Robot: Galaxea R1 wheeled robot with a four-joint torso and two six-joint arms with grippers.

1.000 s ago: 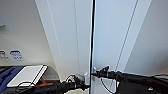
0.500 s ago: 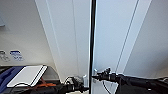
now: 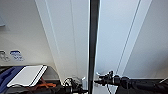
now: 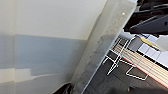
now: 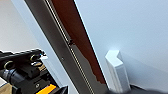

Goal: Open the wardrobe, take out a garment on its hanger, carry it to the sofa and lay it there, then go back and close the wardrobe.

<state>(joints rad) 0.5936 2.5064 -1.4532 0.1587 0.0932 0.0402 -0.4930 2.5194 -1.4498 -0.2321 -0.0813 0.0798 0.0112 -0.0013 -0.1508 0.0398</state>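
Note:
The wardrobe (image 3: 72,37) stands right in front of me, its two white doors parted by a dark gap (image 3: 93,42). My left gripper (image 3: 81,88) is low at the left door's edge. My right gripper (image 3: 98,81) is at the right door's edge, just across the gap. In the right wrist view a small white handle (image 5: 116,71) sticks out of the door, and a rust-orange cloth (image 5: 75,40) shows through the gap. The left wrist view looks along a door edge (image 4: 105,47) at a wire rack (image 4: 120,58) outside. The garment, its hanger and the sofa are hidden.
To the left, a white flat pad (image 3: 27,75) lies on a dark surface beside blue fabric (image 3: 6,77) and orange straps (image 3: 45,85). Wall sockets (image 3: 16,55) sit on the left wall. A pale wall (image 3: 155,50) closes the right side.
The dark gap between the doors has widened from a thin line to a clear strip. Both grippers stay at the door edges, the right one slightly lower.

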